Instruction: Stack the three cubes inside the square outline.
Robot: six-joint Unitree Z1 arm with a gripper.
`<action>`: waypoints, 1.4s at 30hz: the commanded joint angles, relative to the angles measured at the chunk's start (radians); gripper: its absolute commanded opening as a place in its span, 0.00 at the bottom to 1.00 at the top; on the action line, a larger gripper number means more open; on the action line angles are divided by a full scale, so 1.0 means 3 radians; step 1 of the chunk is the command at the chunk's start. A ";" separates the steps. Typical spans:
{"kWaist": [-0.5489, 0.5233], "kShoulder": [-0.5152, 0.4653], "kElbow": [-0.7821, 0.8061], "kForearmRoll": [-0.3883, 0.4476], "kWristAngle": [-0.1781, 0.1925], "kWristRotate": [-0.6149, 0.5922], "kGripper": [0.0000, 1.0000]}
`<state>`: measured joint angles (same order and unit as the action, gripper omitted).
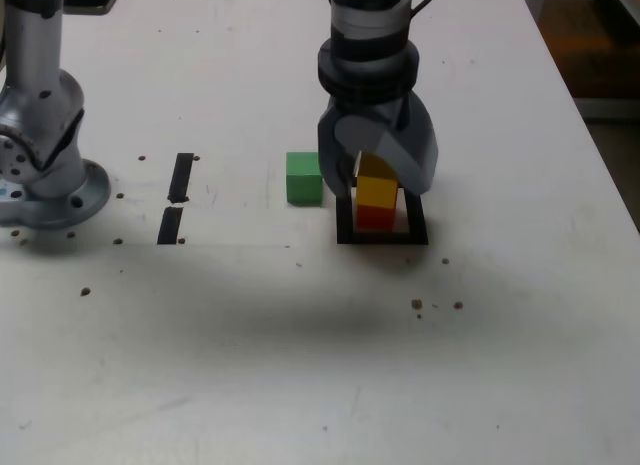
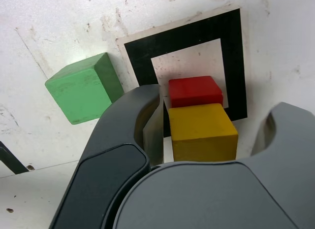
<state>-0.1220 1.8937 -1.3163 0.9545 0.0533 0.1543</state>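
Where the exterior view looked down on the white table (image 1: 300,365), the arm's pincer (image 1: 378,175) hung over the square outline (image 1: 382,235), which lay toward the table's middle, nearer the exterior view's right edge than its left. Inside the outline the red cube (image 1: 376,217) sat on the table, and the yellow cube (image 1: 377,188) rested squarely on top of it. The pincer's dark jaws stood on either side of the yellow cube. The green cube (image 1: 304,178) lay on the table just beside the outline, on the exterior view's left of it, apart from the stack. Farther to that side two short black tape strips (image 1: 176,197) lay one behind the other, and a silver robot base (image 1: 45,155) stood near the table's left edge in that view. Small dark specks (image 1: 436,306) dotted the table in front of the outline.

As seen from the wrist view, the jaws were parted, with a clear gap between the yellow cube (image 2: 202,131) and the jaw surface on each side, so the pincer (image 2: 209,135) was open and gripped nothing. The red cube (image 2: 194,91) showed beneath and beyond the yellow one, within the white centre of the square outline (image 2: 183,37). The green cube (image 2: 83,88) lay outside the black frame, near one of its corners but not touching it.
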 commanded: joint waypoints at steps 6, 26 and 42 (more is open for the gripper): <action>0.0040 -0.0071 0.0019 -0.0009 0.0013 -0.0014 0.85; 0.0336 -0.1121 0.0626 -0.0428 0.0316 -0.0131 0.98; 0.0488 -0.1355 0.1253 -0.0439 0.0230 -0.0141 0.95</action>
<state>0.0241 1.4797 -0.9452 0.8228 0.1263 0.1125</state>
